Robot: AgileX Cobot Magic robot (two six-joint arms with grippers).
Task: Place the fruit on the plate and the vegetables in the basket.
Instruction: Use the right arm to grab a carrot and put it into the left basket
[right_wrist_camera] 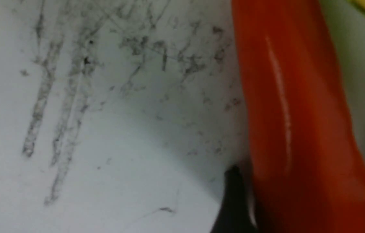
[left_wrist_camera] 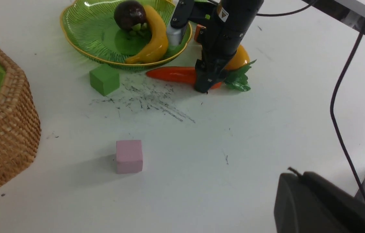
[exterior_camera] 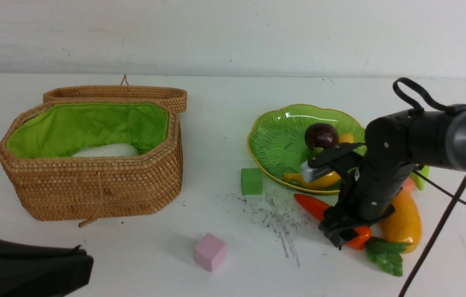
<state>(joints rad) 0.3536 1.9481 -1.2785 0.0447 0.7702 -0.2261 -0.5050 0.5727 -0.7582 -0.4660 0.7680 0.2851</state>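
We find the carrot (exterior_camera: 309, 206) lying flat on the table just off the near rim of the plate (exterior_camera: 274, 140). Its long axis slants: the pointed tip aims back toward that rim, and the green leaves (exterior_camera: 385, 253) trail away from the plate toward the robot's right. The right gripper (exterior_camera: 342, 241) stands over the carrot's thick end with a black finger (right_wrist_camera: 234, 197) on either side. We cannot tell whether they pinch it. The banana (exterior_camera: 323, 181) and mangosteen (exterior_camera: 321, 136) lie on the plate. The left gripper (exterior_camera: 30, 268) sits clenched, well apart from the plate.
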